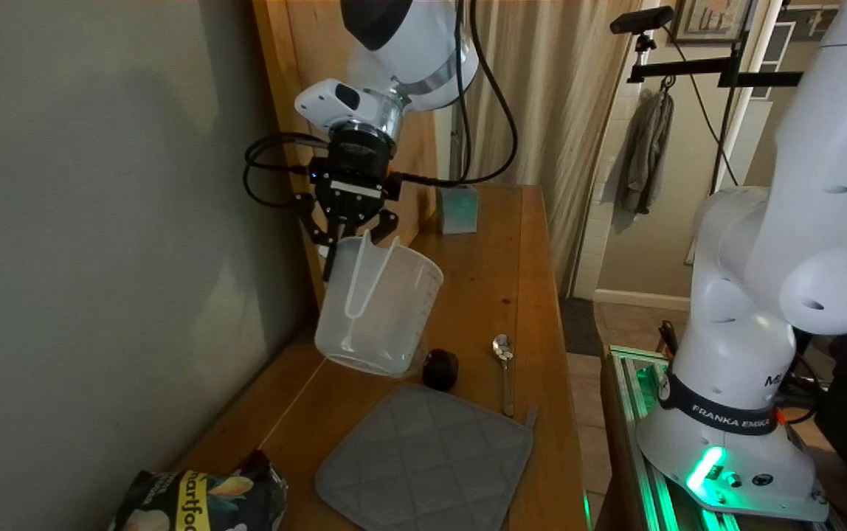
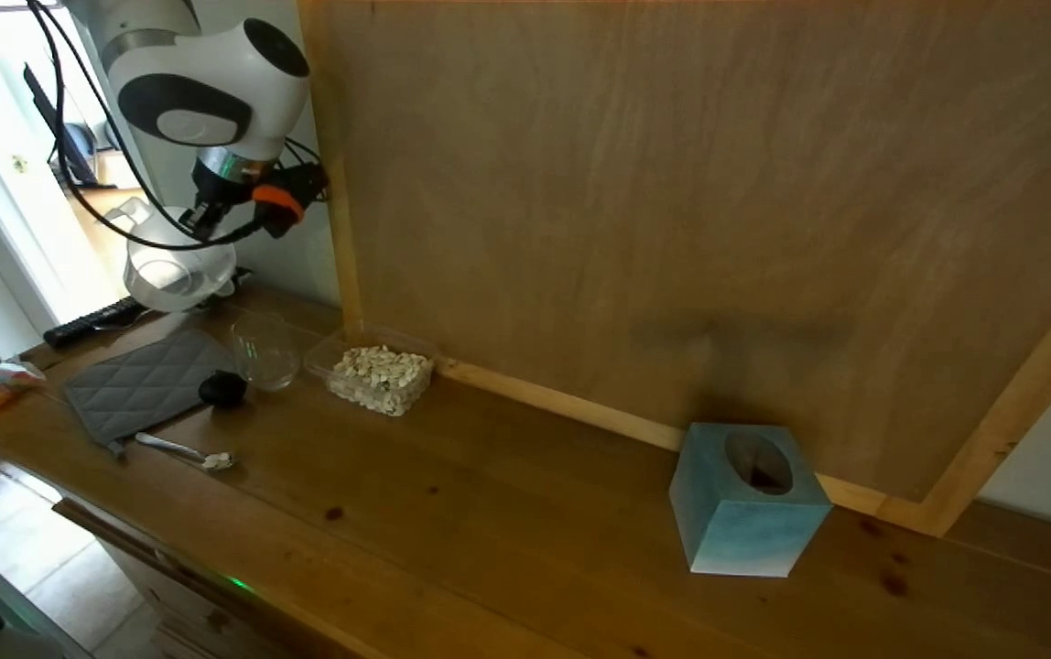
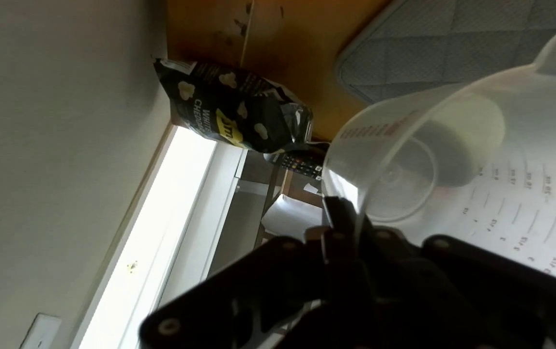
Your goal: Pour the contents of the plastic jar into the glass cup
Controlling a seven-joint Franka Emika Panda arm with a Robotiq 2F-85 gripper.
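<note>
one gripper [image 1: 336, 254], one held jar [image 1: 381, 310], one glass [image 2: 266, 351]

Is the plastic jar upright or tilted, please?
Tilted: in an exterior view, the plastic jar leans sideways, its rim and base both slanting.

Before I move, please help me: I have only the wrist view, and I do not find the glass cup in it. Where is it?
Observer: An exterior view shows the glass cup on the wooden surface, beside a small dark object.
Operator: Thank you. Does the plastic jar touch this surface?
Observer: No, in both exterior views it hangs tilted above it.
Operator: Besides these, what lies near the gray pot holder?
Observer: In both exterior views, a spoon lies near one edge of it.
</note>
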